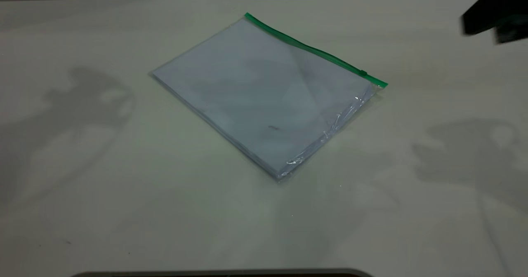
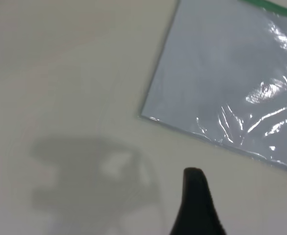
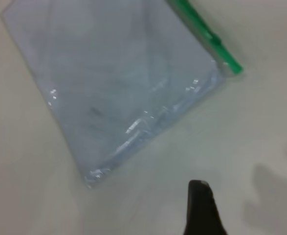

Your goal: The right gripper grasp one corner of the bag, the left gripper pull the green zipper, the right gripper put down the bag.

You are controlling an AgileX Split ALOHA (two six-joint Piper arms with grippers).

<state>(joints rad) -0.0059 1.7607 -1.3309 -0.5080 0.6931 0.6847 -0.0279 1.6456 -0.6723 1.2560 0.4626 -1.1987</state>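
The bag lies flat on the table, a clear pouch with white sheets inside. The green zipper runs along its far edge, with the slider tab near the right end. The right gripper hovers at the far right, above and away from the bag. In the right wrist view its tip shows as one finger of the open jaws, short of the bag and zipper. The left gripper is out of the exterior view; it shows as one finger of the open jaws, off the bag's corner. Both are empty.
The pale table is bare around the bag, with arm shadows at the left and right. A dark edge runs along the near side of the table.
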